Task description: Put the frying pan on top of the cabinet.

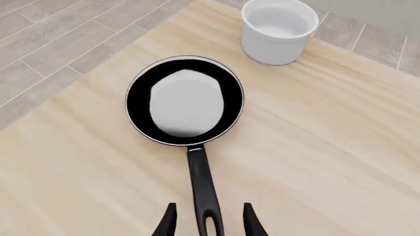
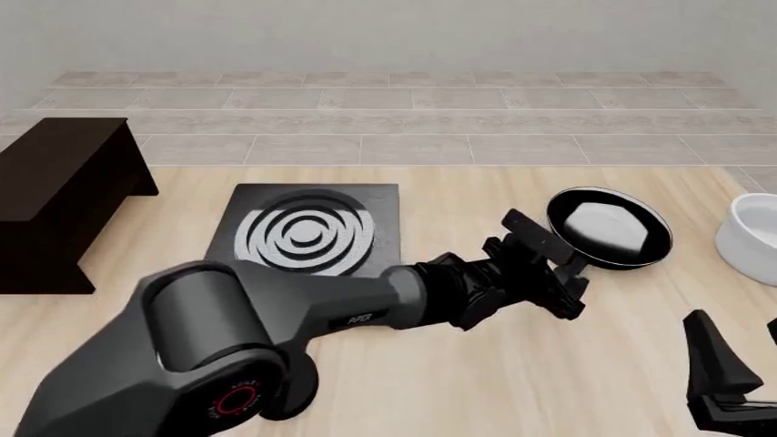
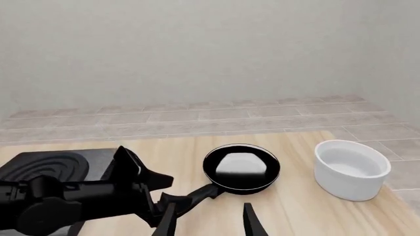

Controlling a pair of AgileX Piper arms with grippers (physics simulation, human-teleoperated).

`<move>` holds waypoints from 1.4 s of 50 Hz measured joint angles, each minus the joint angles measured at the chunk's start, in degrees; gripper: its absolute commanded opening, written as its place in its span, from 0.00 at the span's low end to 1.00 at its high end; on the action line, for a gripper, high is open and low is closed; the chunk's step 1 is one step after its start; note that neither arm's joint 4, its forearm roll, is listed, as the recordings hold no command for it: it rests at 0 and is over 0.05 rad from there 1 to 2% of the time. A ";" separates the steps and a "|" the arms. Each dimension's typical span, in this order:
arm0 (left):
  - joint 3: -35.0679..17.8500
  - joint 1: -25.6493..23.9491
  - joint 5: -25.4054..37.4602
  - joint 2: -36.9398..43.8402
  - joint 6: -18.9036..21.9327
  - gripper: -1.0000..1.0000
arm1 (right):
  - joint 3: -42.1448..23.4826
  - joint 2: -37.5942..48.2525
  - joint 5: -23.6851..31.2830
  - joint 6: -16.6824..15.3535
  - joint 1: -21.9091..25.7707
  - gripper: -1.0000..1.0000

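Front view sits high behind the arms, looking forward and down over the whole desk (image 2: 486, 382), cabinet (image 2: 61, 182) at far left. Left wrist view looks steeply down, close over the frying pan (image 1: 185, 101) and white bowl (image 1: 279, 29). Right wrist view is low, nearly level, facing the back wall. All three share pan and bowl.

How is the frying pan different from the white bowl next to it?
The frying pan is glossy black, shallow, and has a long handle; the white bowl is white, deeper-walled, and has no handle. The left gripper straddles the pan's handle, while nothing is at the bowl. Both are round, upright, and sit on the wooden table.
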 measured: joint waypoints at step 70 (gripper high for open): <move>-6.87 1.01 1.26 6.66 -1.58 1.00 | -0.01 1.75 -1.57 1.22 -0.49 1.00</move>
